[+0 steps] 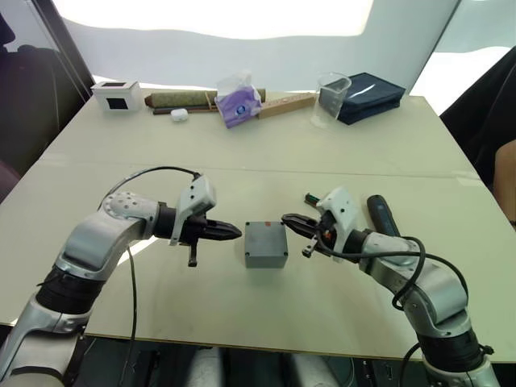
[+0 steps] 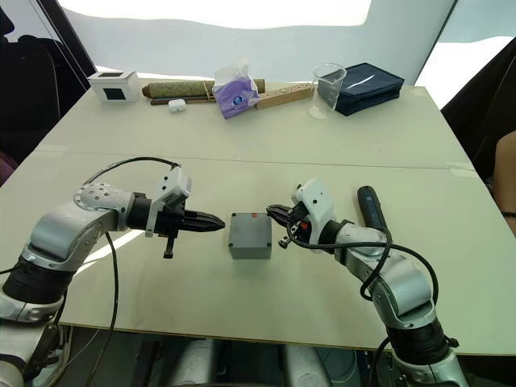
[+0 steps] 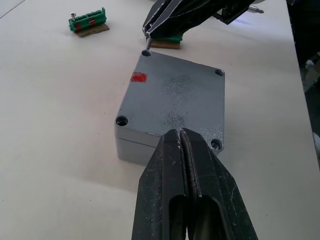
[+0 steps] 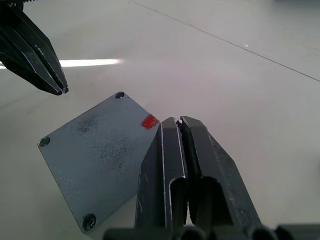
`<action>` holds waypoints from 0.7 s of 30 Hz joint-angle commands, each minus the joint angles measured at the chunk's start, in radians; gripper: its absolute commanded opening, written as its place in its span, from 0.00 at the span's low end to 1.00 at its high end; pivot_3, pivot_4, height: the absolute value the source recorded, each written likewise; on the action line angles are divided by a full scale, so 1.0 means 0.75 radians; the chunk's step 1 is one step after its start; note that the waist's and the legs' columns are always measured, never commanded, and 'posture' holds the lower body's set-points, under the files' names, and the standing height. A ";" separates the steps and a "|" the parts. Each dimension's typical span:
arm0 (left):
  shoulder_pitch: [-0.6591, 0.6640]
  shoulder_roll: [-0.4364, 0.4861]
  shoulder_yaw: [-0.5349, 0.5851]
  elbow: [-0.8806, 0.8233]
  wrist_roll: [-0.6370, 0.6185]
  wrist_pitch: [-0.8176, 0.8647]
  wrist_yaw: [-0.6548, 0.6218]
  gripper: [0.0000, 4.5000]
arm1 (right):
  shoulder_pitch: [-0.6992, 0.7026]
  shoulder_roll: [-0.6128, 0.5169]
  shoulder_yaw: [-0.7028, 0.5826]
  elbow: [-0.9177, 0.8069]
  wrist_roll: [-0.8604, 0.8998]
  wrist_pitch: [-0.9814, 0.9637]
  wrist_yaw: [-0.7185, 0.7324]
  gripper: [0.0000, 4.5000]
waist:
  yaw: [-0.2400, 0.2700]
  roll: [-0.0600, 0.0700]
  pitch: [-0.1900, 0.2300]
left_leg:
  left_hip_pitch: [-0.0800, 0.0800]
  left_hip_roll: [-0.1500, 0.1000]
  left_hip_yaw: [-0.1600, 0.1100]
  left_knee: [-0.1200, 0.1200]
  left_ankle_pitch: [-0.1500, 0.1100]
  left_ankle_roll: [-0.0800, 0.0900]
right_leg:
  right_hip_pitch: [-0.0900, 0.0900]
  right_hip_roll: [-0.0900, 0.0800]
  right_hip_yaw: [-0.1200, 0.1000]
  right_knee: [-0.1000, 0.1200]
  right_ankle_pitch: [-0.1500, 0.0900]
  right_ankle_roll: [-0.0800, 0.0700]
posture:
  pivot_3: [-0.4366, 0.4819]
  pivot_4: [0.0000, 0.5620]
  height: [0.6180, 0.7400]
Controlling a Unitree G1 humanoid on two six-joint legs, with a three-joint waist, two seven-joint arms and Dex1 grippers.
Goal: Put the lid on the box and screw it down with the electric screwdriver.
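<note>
Both my hands are clenched, the left empty, the right holding a screw, left hand (image 1: 234, 233) and right hand (image 1: 289, 220) flanking the box (image 1: 266, 243) mid-surface, lid (image 3: 175, 95) already seated. Behind my right forearm the electric screwdriver (image 1: 380, 214) lies half hidden, tip unseen

Head pair overhead – wrists close (sharing box (image 3: 170, 107))

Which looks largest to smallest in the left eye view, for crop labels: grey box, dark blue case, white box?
1. dark blue case
2. grey box and white box: about alike; white box is farther, so unranked.
</note>
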 commanded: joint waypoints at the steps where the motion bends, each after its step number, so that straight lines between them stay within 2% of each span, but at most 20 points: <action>1: 0.005 0.001 0.011 -0.008 0.006 -0.029 0.003 0.00 | 0.000 0.000 0.008 -0.023 0.004 -0.021 0.007 0.00 | 0.000 0.000 0.000 | 0.000 0.000 0.000 0.000 0.000 0.000 | 0.000 0.000 0.000 0.000 0.000 0.000 | 0.48 0.27 1.00; 21: 0.004 -0.013 0.005 -0.002 0.015 -0.035 0.015 0.00 | -0.020 -0.016 0.009 0.044 -0.026 -0.042 0.017 0.00 | 0.000 0.000 0.000 | 0.000 0.000 0.000 0.000 0.000 0.000 | 0.000 0.000 0.000 0.000 0.000 0.000 | 0.48 0.27 1.00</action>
